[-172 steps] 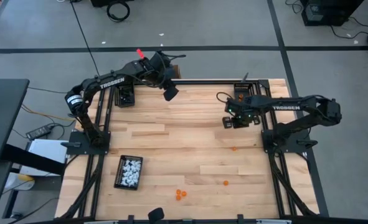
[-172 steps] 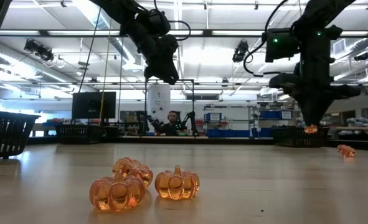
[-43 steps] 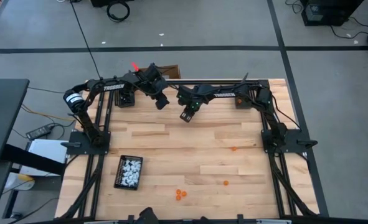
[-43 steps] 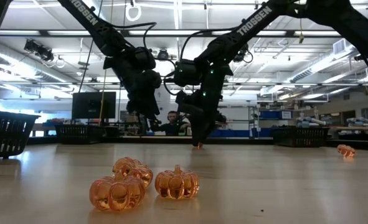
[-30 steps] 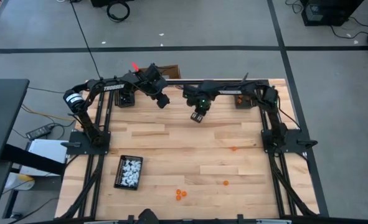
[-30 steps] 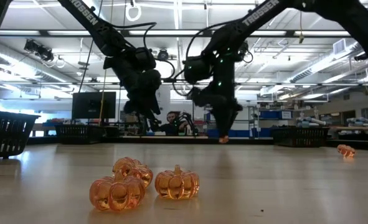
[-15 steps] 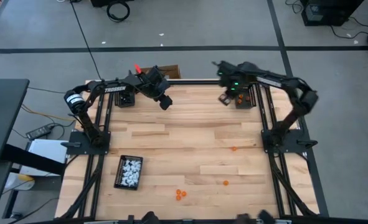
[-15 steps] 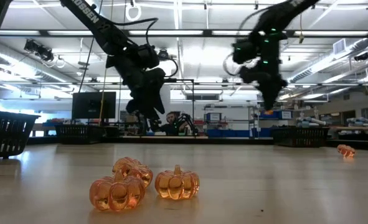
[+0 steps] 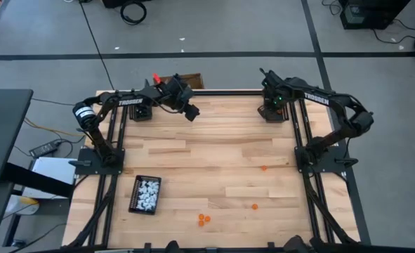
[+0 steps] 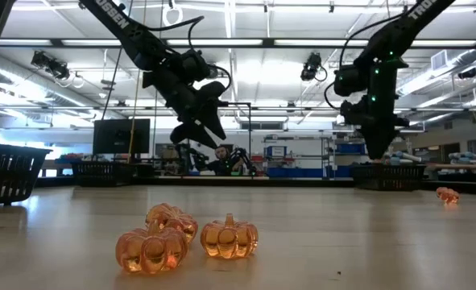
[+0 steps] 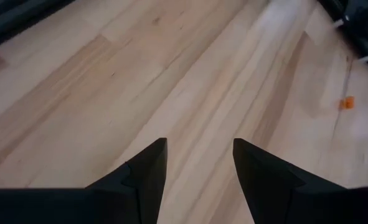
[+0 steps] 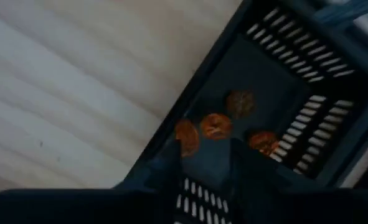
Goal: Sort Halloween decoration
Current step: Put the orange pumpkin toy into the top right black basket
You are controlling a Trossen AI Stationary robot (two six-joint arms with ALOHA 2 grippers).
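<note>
Low view shows three orange pumpkins [image 10: 188, 236] clustered on the near table, touching one another, with one more orange piece [image 10: 447, 194] far off at the right. From above, the cluster [image 9: 203, 219] sits near the front edge, a single pumpkin [image 9: 255, 206] lies to its right, and another [image 9: 264, 168] lies farther back toward the right side. White pieces fill a tray [image 9: 145, 194] at the near left. Several orange pumpkins [image 12: 216, 126] already lie in the far-right tray [image 12: 308, 124], which the right gripper [image 9: 272, 104] hovers directly above. Its fingers frame the tray floor with a gap between them and nothing visible in that gap, so I judge it open and the drop just made.

The left gripper [image 9: 191, 112] hangs above the far-left table, beside another tray [image 9: 142, 110], its fingers [image 11: 147, 168] apart and empty over bare wood [image 11: 109, 93].

The step in hand looks like the release into the orange tray. To do it well, the right gripper should lift straight up clear of the tray walls before swinging away, so it neither catches the rim nor drags the tray. Next it should take the nearest loose pumpkin, coming down on it with fingers wide; the touching cluster will need one picked from the outside edge so the others do not scatter.
</note>
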